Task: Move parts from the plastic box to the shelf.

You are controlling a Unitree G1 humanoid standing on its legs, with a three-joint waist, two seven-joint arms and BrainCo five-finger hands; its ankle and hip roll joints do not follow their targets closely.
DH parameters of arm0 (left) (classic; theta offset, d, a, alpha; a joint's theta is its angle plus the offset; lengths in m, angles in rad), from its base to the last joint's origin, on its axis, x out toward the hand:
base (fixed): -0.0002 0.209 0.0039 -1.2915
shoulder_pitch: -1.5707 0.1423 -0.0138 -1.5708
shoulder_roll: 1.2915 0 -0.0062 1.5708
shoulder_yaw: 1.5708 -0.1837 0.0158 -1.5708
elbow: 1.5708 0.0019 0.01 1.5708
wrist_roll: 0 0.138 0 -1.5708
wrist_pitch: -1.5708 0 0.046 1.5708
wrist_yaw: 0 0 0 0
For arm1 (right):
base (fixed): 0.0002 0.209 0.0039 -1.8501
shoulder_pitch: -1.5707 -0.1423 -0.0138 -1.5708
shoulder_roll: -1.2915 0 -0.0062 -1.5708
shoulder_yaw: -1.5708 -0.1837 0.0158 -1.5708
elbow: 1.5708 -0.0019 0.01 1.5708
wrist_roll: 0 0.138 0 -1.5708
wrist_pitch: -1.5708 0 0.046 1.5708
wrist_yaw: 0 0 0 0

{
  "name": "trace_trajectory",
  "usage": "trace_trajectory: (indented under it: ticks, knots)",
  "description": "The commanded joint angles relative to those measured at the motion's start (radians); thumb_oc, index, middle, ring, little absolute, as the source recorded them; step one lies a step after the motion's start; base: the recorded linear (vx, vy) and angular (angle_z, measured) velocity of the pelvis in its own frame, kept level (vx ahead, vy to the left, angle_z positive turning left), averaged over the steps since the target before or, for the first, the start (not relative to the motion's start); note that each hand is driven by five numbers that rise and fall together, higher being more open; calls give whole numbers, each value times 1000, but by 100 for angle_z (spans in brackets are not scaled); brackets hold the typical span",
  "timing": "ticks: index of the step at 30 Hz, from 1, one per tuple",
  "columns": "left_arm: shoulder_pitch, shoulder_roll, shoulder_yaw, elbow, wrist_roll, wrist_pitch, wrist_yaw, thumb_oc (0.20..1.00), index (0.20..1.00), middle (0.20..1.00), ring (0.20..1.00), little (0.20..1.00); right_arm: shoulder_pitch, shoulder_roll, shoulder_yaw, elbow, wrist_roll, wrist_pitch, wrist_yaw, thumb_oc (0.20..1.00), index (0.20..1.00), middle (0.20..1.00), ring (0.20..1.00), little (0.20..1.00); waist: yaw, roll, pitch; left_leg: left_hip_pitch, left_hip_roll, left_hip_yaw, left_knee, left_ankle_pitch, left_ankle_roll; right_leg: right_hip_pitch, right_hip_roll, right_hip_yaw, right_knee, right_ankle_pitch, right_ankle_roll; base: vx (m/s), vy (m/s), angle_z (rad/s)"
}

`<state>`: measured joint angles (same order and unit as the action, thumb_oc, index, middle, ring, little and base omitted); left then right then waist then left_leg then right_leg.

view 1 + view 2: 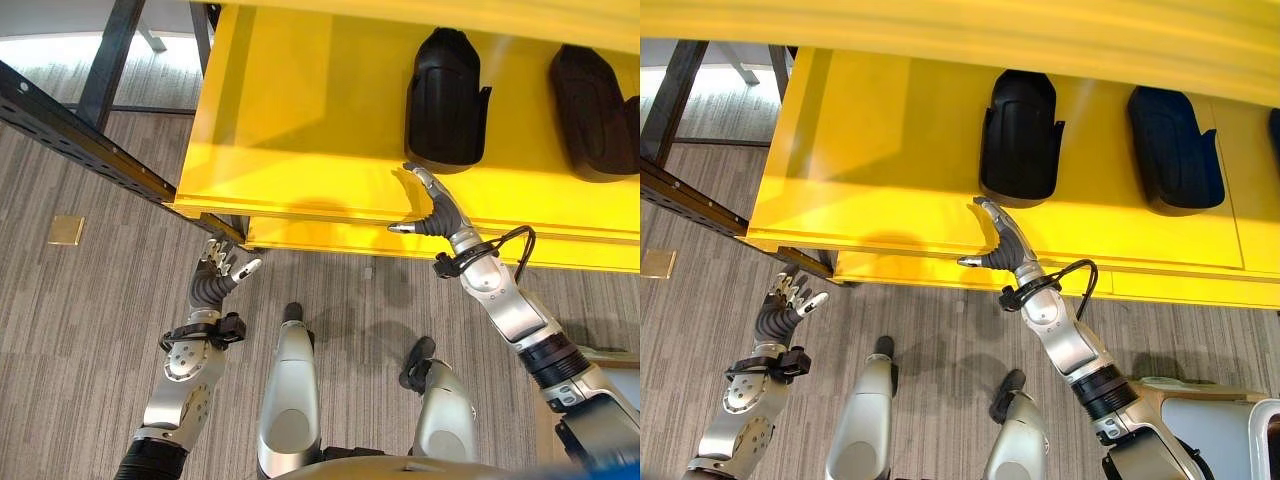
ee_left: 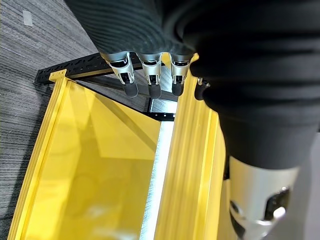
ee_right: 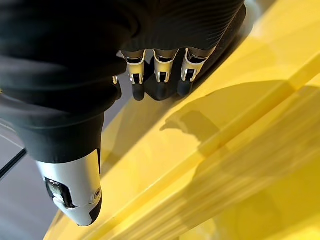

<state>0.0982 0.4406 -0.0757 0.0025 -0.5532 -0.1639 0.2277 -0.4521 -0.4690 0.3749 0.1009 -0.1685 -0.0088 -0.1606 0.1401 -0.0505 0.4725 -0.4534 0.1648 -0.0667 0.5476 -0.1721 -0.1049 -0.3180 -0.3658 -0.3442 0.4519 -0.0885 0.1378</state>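
Observation:
Two black moulded parts lie on the yellow shelf (image 1: 290, 120): one (image 1: 445, 100) near the middle and another (image 1: 595, 115) to its right. My right hand (image 1: 435, 215) hovers at the shelf's front edge, just in front of the nearer part (image 1: 1018, 135). It is open, its fingers straight and holding nothing. My left hand (image 1: 215, 275) hangs lower, below the shelf's front left corner, open with relaxed fingers and empty. In the left wrist view its fingers (image 2: 150, 75) point at the shelf's end (image 2: 100, 165).
A black perforated steel beam (image 1: 80, 140) runs diagonally at the left and meets the shelf's corner. A brass plate (image 1: 66, 230) is set in the grey carpet. The corner of a pale box (image 1: 1240, 420) shows at the lower right.

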Motion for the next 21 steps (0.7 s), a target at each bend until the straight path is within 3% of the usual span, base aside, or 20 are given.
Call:
trace_trajectory:
  ticks: [1, 21]
  knots:
    - [26, 13, 29, -49, 40, -48, 15, 1000, 1000, 1000, 1000, 1000, -55, 18, -2, -5, 23, -36, -23, 1000, 1000, 1000, 1000, 1000, 4, -7, -11, 4, -39, 23, -35, 24, 68, 79, 16, 11, 110, -71, -1, 0, 0, 0]
    - [14, 0, 19, -50, 33, -56, 24, 1000, 1000, 1000, 1000, 1000, -85, -3, -33, 113, -12, 2, -79, 1000, 1000, 1000, 1000, 1000, -1, -3, -2, -1, -40, 25, -24, 18, 68, 65, 20, 26, 124, -79, -5, 0, 0, 0]
